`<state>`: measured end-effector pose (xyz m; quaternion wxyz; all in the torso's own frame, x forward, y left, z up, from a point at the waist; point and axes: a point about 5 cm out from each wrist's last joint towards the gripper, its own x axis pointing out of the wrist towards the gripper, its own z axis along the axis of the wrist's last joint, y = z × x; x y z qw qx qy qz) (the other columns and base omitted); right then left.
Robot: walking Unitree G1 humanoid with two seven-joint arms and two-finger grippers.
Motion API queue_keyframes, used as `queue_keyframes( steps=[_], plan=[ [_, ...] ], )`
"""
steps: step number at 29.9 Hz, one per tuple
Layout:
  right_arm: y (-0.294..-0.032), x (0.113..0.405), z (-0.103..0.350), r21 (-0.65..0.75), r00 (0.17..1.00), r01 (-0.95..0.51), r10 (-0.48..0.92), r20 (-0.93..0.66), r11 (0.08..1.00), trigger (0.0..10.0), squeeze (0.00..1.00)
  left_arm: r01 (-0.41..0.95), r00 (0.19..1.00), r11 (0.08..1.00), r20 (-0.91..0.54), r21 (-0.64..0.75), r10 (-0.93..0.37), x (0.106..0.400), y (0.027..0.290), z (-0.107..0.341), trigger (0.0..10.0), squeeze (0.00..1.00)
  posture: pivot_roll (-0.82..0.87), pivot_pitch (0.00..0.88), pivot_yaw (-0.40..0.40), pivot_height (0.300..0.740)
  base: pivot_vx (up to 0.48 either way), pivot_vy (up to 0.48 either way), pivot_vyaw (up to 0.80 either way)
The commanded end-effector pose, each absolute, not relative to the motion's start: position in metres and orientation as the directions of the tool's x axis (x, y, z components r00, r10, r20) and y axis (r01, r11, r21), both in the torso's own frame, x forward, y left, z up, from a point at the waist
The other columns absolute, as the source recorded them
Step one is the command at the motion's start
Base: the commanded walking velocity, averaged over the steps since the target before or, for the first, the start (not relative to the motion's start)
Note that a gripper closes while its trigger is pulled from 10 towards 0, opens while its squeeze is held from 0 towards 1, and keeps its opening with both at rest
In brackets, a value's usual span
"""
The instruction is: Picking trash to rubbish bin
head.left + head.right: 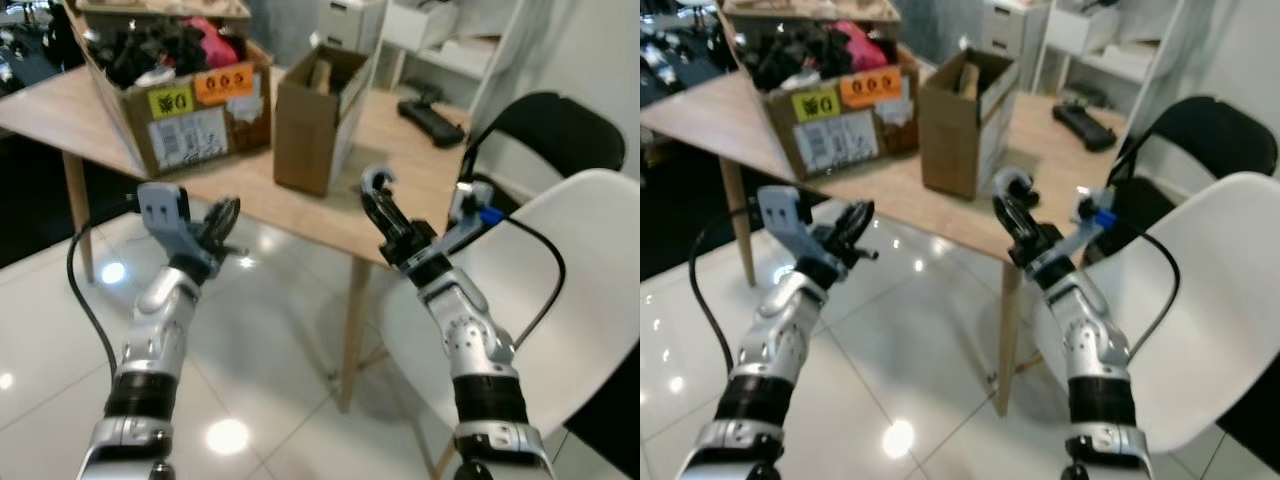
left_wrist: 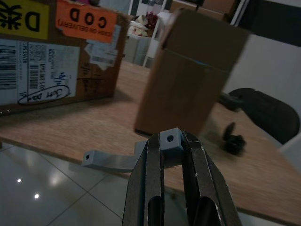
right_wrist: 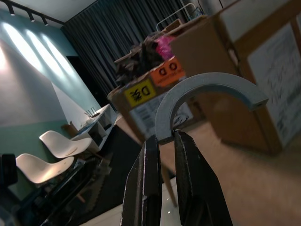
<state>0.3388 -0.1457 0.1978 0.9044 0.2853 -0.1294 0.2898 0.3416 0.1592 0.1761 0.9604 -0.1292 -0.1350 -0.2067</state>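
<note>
My left gripper point(image 1: 222, 222) is raised in front of the wooden table's point(image 1: 410, 155) near edge. It is shut on a small grey plastic bracket point(image 2: 110, 161) with holes in its ends, pinched between the black fingers point(image 2: 146, 179). My right gripper point(image 1: 380, 205) is held up near the table's corner, shut on a grey curved arc piece point(image 3: 207, 84), which rises as a hook point(image 1: 376, 180) above the fingertips. A tall, narrow brown cardboard box point(image 1: 315, 120) with its top open stands on the table just beyond both grippers.
A big cardboard box point(image 1: 190, 125) with yellow and orange stickers, full of dark and pink items, sits at the table's left. A black device point(image 1: 432, 118) lies at the far right. A white chair point(image 1: 570, 290) and a black chair point(image 1: 560, 125) stand on the right. Glossy tiled floor lies below.
</note>
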Motion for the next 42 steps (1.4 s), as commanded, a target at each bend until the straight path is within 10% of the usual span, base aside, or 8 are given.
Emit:
queue_keyframes(
  steps=[1, 27, 42],
  plan=[
    [-0.155, 0.338, 0.203, 0.434, 0.802, -0.588, 0.424, 0.420, 0.683, 10.0, 0.00, 0.450, 0.872, 0.874, 0.303, -0.185, -0.385, 0.342, 0.153, 0.173, 10.0, 0.00, -0.05, 0.091, 0.003, 0.740, 0.379, 0.000, 0.00],
    [-0.179, 0.337, 0.240, 0.372, 0.787, -0.557, 0.329, 0.522, 0.743, 10.0, 0.00, 0.442, 0.868, 0.879, 0.335, -0.180, -0.368, 0.342, 0.151, 0.180, 10.0, 0.00, -0.05, 0.096, 0.003, 0.740, 0.254, 0.000, -0.23],
    [-0.164, 0.358, 0.303, 0.218, 0.633, -0.670, 0.393, 0.667, 0.710, 10.0, 0.00, 0.332, 0.899, 0.934, 0.345, -0.135, -0.270, 0.341, 0.166, 0.186, 10.0, 0.00, -0.03, 0.116, -0.009, 0.740, 0.000, 0.000, 0.00]
  ],
)
